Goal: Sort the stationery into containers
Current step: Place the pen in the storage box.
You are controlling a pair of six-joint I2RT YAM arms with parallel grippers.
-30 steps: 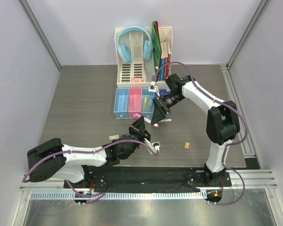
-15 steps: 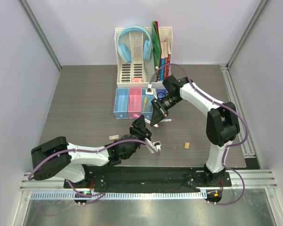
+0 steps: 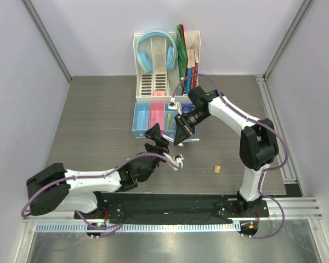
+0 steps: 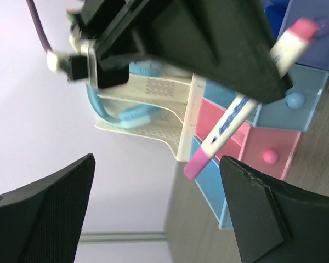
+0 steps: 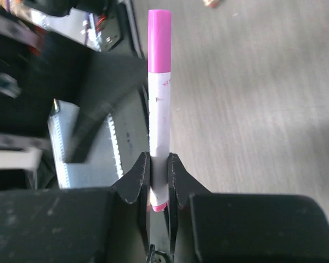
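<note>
Pink-tipped pen partly behind right claw

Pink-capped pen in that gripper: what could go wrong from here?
The right gripper pinches the pen near one end, so the long free part could swing or slip. The open left gripper sits close beside it; they might bump. The bins look short beside the pen, so it could tip out.

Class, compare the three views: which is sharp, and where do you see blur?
Top external view: evenly lit, sharp. Left wrist view: the pink-tipped pen and the bins look soft. Right wrist view: the pen is crisp in the right claw; the dark shapes at left are smeared.
</note>
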